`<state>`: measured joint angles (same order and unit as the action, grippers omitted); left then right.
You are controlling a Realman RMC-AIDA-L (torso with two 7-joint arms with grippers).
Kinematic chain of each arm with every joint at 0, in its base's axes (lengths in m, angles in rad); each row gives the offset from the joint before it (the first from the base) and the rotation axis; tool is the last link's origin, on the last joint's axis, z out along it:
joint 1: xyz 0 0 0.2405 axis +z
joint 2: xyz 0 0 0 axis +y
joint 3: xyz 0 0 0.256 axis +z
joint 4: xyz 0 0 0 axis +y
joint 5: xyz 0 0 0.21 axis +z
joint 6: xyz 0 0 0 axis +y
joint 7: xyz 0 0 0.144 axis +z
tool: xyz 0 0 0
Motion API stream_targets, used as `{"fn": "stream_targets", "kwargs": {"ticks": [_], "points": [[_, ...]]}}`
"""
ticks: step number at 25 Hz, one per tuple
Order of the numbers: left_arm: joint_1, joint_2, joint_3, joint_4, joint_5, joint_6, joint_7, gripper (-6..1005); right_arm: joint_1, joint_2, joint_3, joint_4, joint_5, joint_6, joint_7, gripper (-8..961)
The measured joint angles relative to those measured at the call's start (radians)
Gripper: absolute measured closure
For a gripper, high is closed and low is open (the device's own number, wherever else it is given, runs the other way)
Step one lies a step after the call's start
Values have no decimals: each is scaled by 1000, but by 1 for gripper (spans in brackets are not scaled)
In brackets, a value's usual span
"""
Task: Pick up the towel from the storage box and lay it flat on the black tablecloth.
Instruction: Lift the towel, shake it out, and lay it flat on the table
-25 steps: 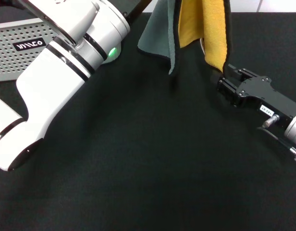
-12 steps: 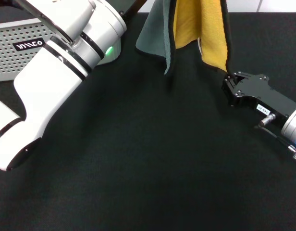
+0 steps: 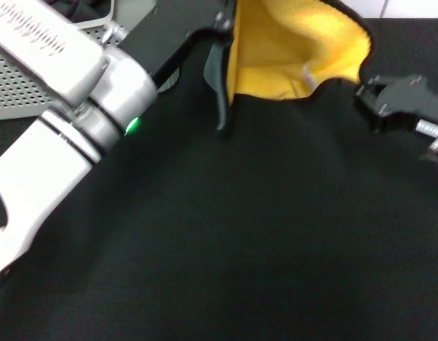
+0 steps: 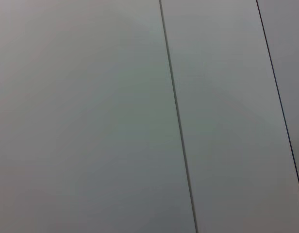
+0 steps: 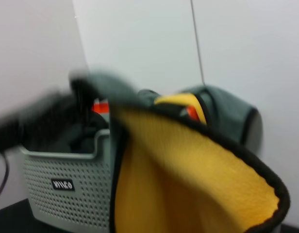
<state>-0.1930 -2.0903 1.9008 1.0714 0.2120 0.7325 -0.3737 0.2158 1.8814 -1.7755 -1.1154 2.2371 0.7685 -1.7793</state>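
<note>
Yellow fleece is what fills the top of the head view: the towel (image 3: 294,60) is out of the box and up in the air, strung between both arms with its yellow face toward us and a grey-green fold hanging down its left edge.

Left gripper (image 3: 217,23) sits just beyond the top edge of the head view, at the towel's top left corner. It looks clamped on that corner, but the fingers are out of frame, so I can't tell for sure. Right gripper (image 3: 368,96) is at about 2 o'clock, right against the towel's lower right edge near the dark trim. It has just clenched on the cloth.

Storage box (image 3: 23,78) is at 10 o'clock, behind the left arm, perforated wall showing. The right wrist view has it too (image 5: 67,182), label facing the camera, with the towel (image 5: 188,179) draped across in front.

Step in hand, as I read it: spreading, not picking. The towel is clear of the box and hangs above the far edge of the black tablecloth (image 3: 233,241).

Next move calls for keeping the two corners apart and taut, bringing the cloth toward 6 o'clock and lowering so the free edge lands first. The left fold needs to open out or it will lie doubled.

Pose: left arm reaches diagonally from 8 o'clock up to 12, wrist camera staring at plain wall panels. Right arm comes in low from 3 o'clock.
</note>
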Motion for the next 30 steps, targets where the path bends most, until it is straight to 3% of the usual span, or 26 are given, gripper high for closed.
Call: {"fn": "stream_targets", "kwargs": {"ticks": [2, 3, 4, 5, 7, 11, 13, 15, 17, 20, 24, 26, 27, 30], "points": [[30, 4, -4, 19, 40, -3, -40, 978, -14, -2, 33, -56, -80, 4, 66, 931], [88, 21, -12, 73, 137, -25, -143, 978, -35, -1, 80, -135, -189, 11, 151, 931], [111, 31, -13, 102, 189, -39, -198, 978, -35, -1, 80, -135, -189, 11, 151, 931], [136, 47, -14, 139, 260, -56, -276, 978, -78, 31, 248, -344, -491, 118, 414, 931], [167, 76, -18, 206, 390, -69, -416, 978, -75, 53, 329, -401, -581, 196, 499, 930], [195, 135, -50, 349, 706, -63, -812, 978, -21, 110, 574, -514, -763, 480, 695, 929], [188, 150, -87, 406, 884, -25, -1021, 978, 12, 107, 643, -536, -795, 575, 759, 929], [183, 146, -141, 457, 1045, 43, -1196, 978, 47, 105, 696, -545, -818, 665, 810, 928], [184, 125, -220, 497, 1173, 145, -1317, 979, 97, 112, 765, -571, -858, 765, 870, 928], [185, 88, -345, 547, 1290, 334, -1416, 979, 118, 111, 800, -614, -883, 811, 919, 927], [174, 53, -503, 604, 1342, 542, -1494, 979, 131, 100, 869, -668, -891, 872, 982, 926], [171, 48, -529, 616, 1342, 572, -1503, 978, 133, 99, 885, -676, -892, 882, 991, 925], [157, 42, -584, 638, 1349, 649, -1538, 978, 139, 89, 922, -692, -898, 916, 1015, 925], [105, 58, -635, 647, 1360, 739, -1604, 978, 147, 65, 924, -693, -898, 934, 1038, 924]]}}
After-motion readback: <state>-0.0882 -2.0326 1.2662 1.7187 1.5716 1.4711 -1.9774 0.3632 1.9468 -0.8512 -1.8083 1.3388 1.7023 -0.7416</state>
